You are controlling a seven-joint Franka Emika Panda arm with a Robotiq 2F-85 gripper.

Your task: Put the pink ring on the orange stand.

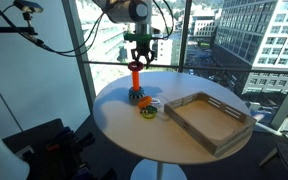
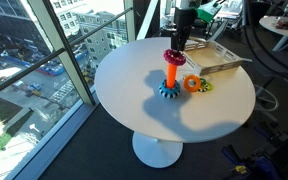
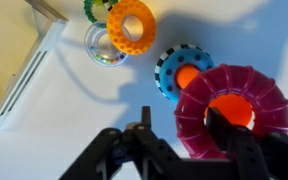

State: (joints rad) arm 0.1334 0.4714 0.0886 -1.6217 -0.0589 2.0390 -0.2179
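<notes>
The pink ring (image 3: pixel 256 86) sits around the top of the orange stand (image 3: pixel 240 106), whose peg tip shows through the ring's hole in the wrist view. The stand's blue and dark base (image 3: pixel 168 66) lies below on the white table. In both exterior views the ring (image 1: pixel 135 65) (image 2: pixel 172 57) is at the top of the upright peg (image 1: pixel 135 80) (image 2: pixel 171 73). My gripper (image 3: pixel 184 126) (image 1: pixel 137 52) (image 2: pixel 177 45) hangs right above it. One finger is in the ring's hole, the other stands apart from the ring's outer edge. The jaws look open.
An orange ring (image 3: pixel 132 25) (image 2: pixel 192 84), a yellow-green ring (image 3: pixel 94 8) and a clear ring (image 3: pixel 102 52) lie together beside the stand's base. A wooden tray (image 1: pixel 210 120) (image 2: pixel 224 62) stands further along the round white table (image 1: pixel 114 125). Windows are close behind.
</notes>
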